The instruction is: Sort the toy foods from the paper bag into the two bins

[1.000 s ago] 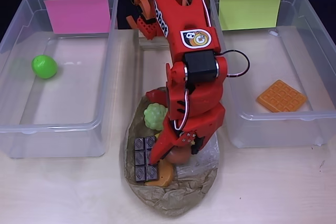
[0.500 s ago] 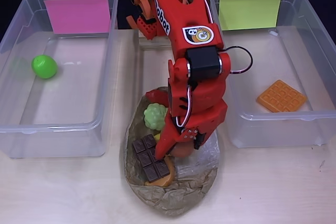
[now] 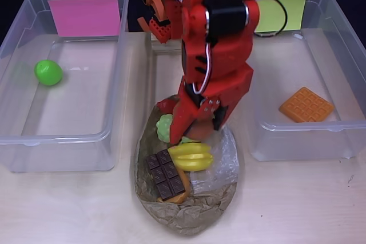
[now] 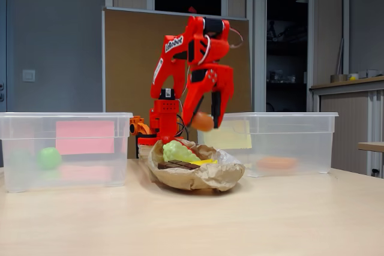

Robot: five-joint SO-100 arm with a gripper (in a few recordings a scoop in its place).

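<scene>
My red gripper (image 4: 203, 121) hangs above the paper bag (image 4: 198, 178), shut on a brown-orange rounded piece, the egg (image 4: 202, 122). From overhead the arm covers most of that piece. In the crumpled brown bag (image 3: 189, 216) lie the dark chocolate bar (image 3: 167, 174), the yellow banana (image 3: 191, 156), the pale-green grapes (image 3: 165, 127), the red chili (image 3: 167, 104) and an orange croissant edge (image 3: 178, 197) under the bar. The green ball (image 3: 48, 72) rests in the pink-label bin (image 3: 57, 138). In the yellow-green-label bin (image 3: 309, 127) lies the orange waffle (image 3: 306, 104).
The arm's base (image 3: 157, 21) stands between the two bins at the back. Bare wooden table (image 3: 297, 204) runs along the front, on both sides of the bag. The bin walls stand taller than the bag.
The gripper has risen out of the bag with the egg in it, uncovering the banana. The chocolate bar has turned a little.
</scene>
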